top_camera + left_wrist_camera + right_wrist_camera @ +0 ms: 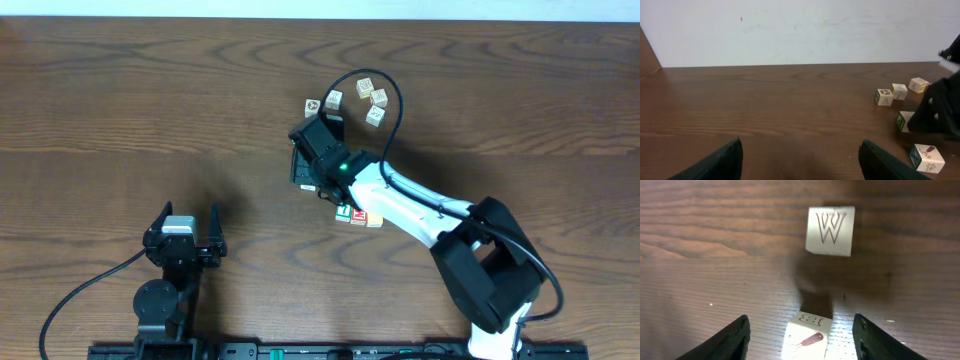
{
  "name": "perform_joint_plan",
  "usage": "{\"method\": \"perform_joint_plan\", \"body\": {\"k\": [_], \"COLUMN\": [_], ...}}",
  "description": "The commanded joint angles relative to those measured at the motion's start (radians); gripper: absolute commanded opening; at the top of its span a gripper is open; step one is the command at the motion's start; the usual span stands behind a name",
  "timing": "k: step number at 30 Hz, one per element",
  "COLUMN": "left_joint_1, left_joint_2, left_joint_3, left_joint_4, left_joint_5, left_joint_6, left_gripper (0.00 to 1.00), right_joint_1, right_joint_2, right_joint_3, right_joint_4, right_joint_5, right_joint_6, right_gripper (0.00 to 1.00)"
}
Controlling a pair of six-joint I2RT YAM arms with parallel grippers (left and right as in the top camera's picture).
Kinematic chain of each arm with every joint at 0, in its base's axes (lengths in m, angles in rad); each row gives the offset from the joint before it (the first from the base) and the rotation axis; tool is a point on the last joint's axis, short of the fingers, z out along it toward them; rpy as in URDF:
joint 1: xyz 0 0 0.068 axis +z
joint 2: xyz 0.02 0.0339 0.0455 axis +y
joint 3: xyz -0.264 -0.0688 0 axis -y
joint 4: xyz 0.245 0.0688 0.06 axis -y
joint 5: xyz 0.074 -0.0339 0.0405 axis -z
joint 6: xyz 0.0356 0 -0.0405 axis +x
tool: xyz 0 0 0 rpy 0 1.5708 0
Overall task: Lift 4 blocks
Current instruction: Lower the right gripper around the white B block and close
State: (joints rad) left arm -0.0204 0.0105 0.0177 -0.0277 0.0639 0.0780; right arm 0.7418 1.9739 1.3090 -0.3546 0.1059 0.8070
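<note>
A white block with a letter B and a dark red diagonal mark (807, 337) lies on the table between the fingers of my right gripper (801, 322). The jaws are open, with a gap on each side of it. In the overhead view my right gripper (308, 150) covers that block. In front of it, beside the arm, a green block with a white mark (344, 212), a red block (358, 215) and a yellow-orange block (374, 219) sit in a row. My left gripper (188, 218) (801, 150) stands open over bare table at the near left.
A white W cube (830, 230) lies just beyond the right fingers. Several cream picture cubes (365, 86) are scattered at the far centre. In the left wrist view a white cube with a diagonal mark (927, 158) and a green-sided cube (902, 121) lie by the right gripper.
</note>
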Motion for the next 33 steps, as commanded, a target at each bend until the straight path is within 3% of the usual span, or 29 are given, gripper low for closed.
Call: {"method": "perform_joint_plan", "body": {"k": [1,28,33], "left_joint_1": [0.006,0.006,0.006], "left_joint_2": [-0.005,-0.005,-0.005], "left_joint_3": [-0.014,-0.014,-0.014], "left_joint_4": [-0.039,-0.039,-0.039], "left_joint_5": [0.002,0.003,0.002], "left_joint_6": [-0.005,-0.005,-0.005], "left_gripper": [0.74,0.74,0.74], "right_joint_1": [0.018,0.037,0.038], "right_joint_2": [0.031,0.075,0.075], "right_joint_3": [0.019,0.019,0.019], "right_joint_4": [-0.009,-0.046,-0.043], "right_joint_5": [0.019,0.054,0.054], "right_joint_6": [0.03,-0.027,-0.066], "right_gripper": [0.61,0.49,0.39]}}
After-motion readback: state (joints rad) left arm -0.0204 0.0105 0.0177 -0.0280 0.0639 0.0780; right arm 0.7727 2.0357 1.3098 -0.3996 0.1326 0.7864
